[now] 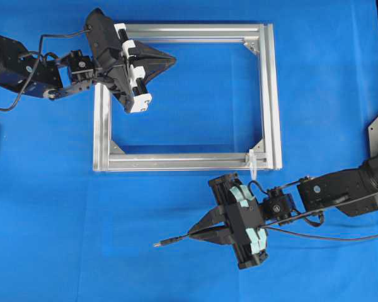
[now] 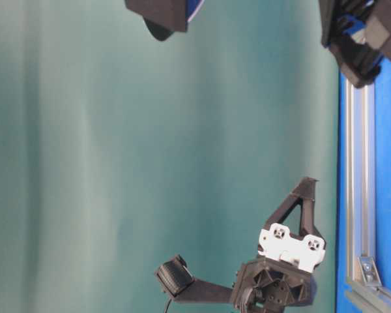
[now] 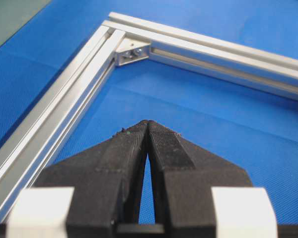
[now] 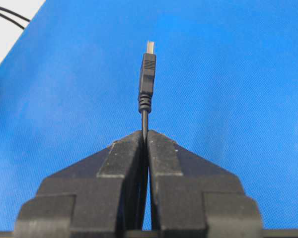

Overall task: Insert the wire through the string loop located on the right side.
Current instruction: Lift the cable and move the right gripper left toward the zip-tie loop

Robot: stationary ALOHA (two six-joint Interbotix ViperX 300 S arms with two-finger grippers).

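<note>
Pinched between the pressed-together fingers of the right gripper (image 1: 203,233), lower centre of the overhead view: the wire (image 1: 176,238), its plug tip jutting out to the left and clear of the blue cloth's frame (image 1: 176,30). Trailing off to the lower right edge, the rest of the cable, thin and slack. Seen from the right wrist camera, gripped just behind the plug's strain relief, with only a short stub beyond the fingertips (image 4: 161,148). Likely light and limp along its length, stiff only at the plug, so a hold close behind the tip looks the sound choice for steering it. Above and slightly right of the gripper, at the frame's lower right corner: the loop (image 1: 254,162), small, white, probably soft enough to fold aside if nudged off-centre. Upper left, over the frame's corner: the left gripper (image 1: 170,60), fingers shut on nothing.
</note>
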